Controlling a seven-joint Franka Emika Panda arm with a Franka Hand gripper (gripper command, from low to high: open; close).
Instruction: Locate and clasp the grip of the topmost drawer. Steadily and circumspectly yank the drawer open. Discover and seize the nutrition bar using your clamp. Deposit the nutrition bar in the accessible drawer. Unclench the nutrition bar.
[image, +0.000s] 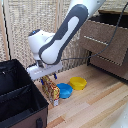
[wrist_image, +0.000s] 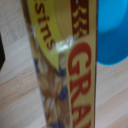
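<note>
nutrition bar (image: 50, 91) stands upright on the light wood floor (image: 95, 107), just beside the blue bowl (image: 64, 90), w/ the yellow bowl (image: 78, 83) next along toward the exterior view's right. jaws (image: 46, 76) sit right over the packet's top end, at the tip of the white arm (image: 62, 37); they're not shut on it, only straddling it, wide open, the fingertips visible in the exterior view though absent from the wrist view. wrist view is filled by the packet at v. close range: yellow panel, red lettering, grain pattern, glare along one edge, so prob. a glossy carton or wrapper. judgement: light, fairly stiff across the flat faces, slick surface, tall and narrow so it tips easily if nudged sideways. best hold looks like across the thin dimension near the top end, pinching the two broad faces; squeeze too hard and it may dent. containers: both bowls look empty as far as seen. black open-topped case (image: 17, 95) at the exterior view's left, interior dark, contents not readable. dresser (image: 107, 42) at upper right of the exterior view; topmost drawer (image: 102, 37) appears to stand out from the body, i.e. already open, inside not visible from here. drawer is well apart from the packet and higher, so a lift and carry across is needed.
</note>
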